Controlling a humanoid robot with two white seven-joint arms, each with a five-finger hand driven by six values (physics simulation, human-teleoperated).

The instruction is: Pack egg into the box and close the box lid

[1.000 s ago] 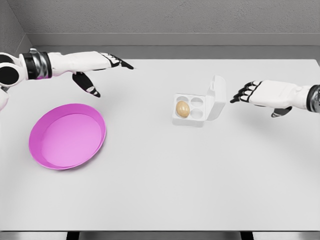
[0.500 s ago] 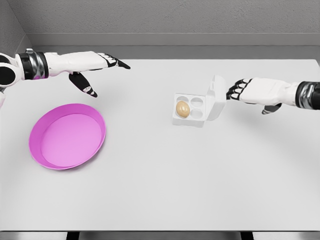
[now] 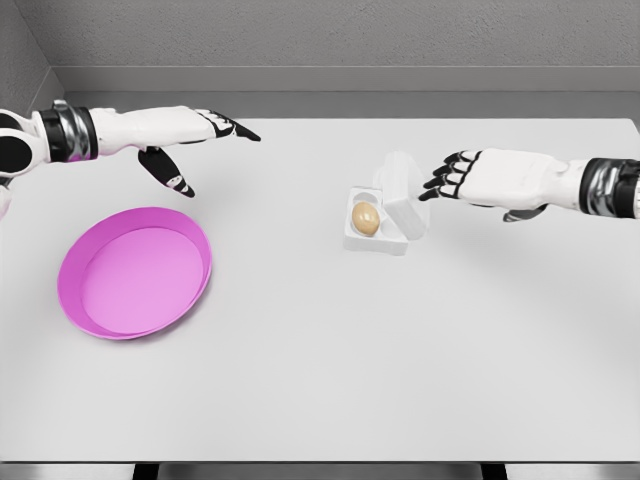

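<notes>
— On the tabletop (image 3: 330,360), mid-right: white box (image 3: 378,232), egg (image 3: 365,219) inside, lid (image 3: 403,196) half tilted over.
— Right hand (image 3: 470,178)?
— Fingers spread, at the lid, gripping nothing.
— Left hand (image 3: 190,135)?
— Open, above the pink bowl (image 3: 135,272).

Egg (image 3: 366,219) sat in box (image 3: 376,232); lid (image 3: 402,196) stood tilted over it. Right hand (image 3: 487,178) at lid, fingers (image 3: 441,181) spread. Left hand (image 3: 195,128) hovered beyond pink bowl (image 3: 135,272).
</notes>
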